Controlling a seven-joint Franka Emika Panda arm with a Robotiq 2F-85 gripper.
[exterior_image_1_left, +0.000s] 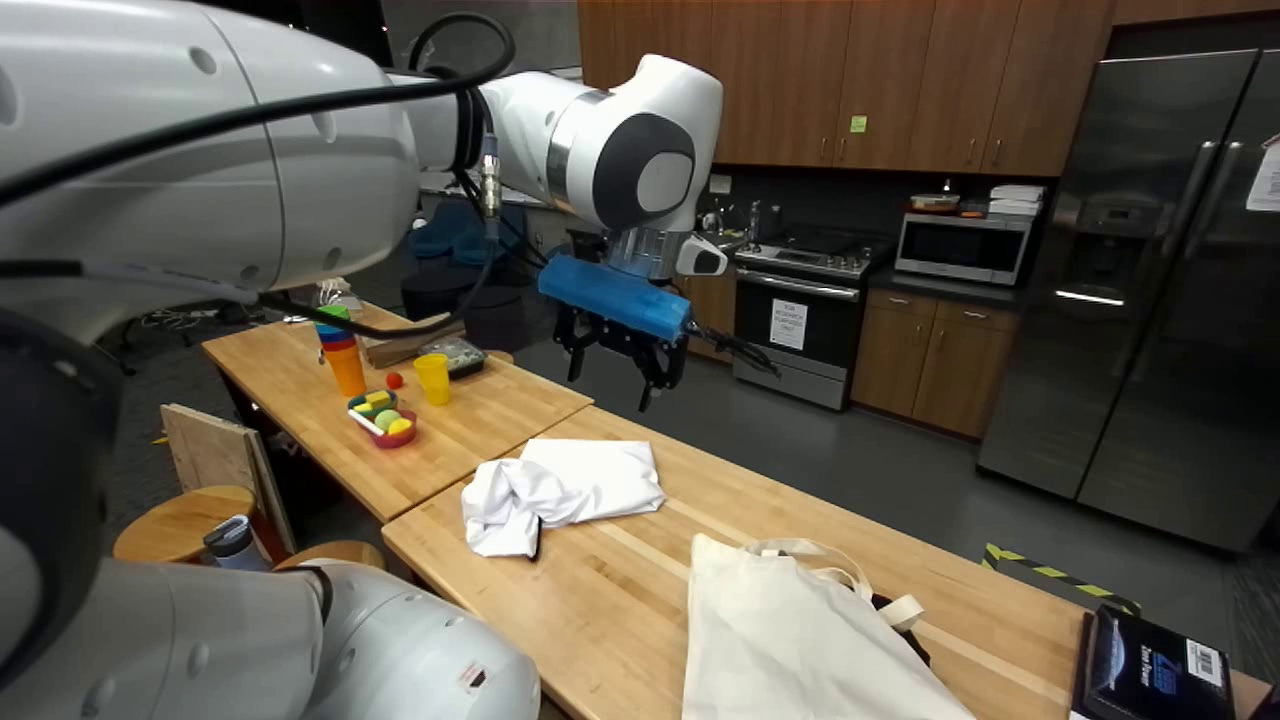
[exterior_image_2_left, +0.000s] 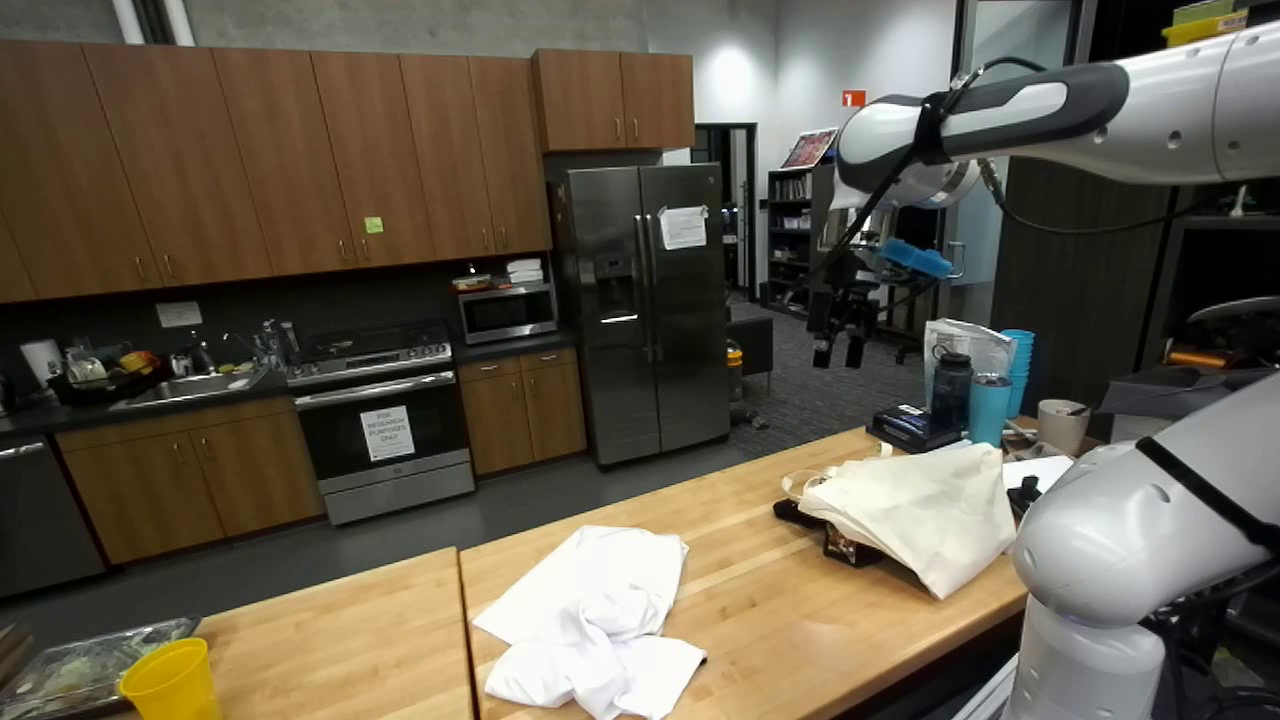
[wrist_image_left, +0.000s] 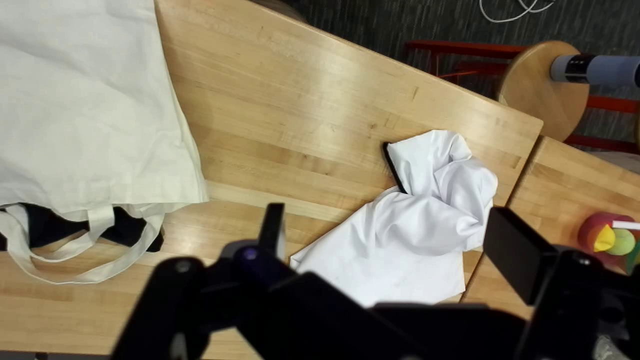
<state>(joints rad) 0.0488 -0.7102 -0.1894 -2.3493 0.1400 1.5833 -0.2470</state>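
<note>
Black two-finger gripper (wrist_image_left: 387, 227) hangs above the tabletop, fingers (wrist_image_left: 517, 255) spread wide, nothing held, nothing touched. Partly crumpled white fabric cloth (exterior_image_1_left: 590, 490) with a black edge strip (wrist_image_left: 394, 167) lies below it on the light wood table (exterior_image_1_left: 600, 600), well apart. In the wrist view the cloth shows through the gap between the fingers. Its long axis runs oblique to the line joining the fingertips: flat part closer to the gripper's base, bunched end out ahead, slanting toward the finger on that view's right. One arm only.

Cream canvas tote bag (wrist_image_left: 100, 115), also lower than the gripper, sits off past the finger on the wrist view's left; handles (wrist_image_left: 101, 219) on the gripper-base side. Dark item (wrist_image_left: 47, 225) at its mouth, inside or under: cannot tell.

Past the opposite finger, on the adjoining wood table (wrist_image_left: 565, 192): round red bowl (wrist_image_left: 589, 227) with a yellow piece (wrist_image_left: 604, 238) and green ball (wrist_image_left: 622, 242), white stick (wrist_image_left: 625, 225) over its edge. Round teal bowl (exterior_image_1_left: 384, 408) right beside it, yellow pieces (exterior_image_1_left: 377, 398) inside. Yellow plastic cup (exterior_image_1_left: 433, 380) near these, contents not visible.
</note>
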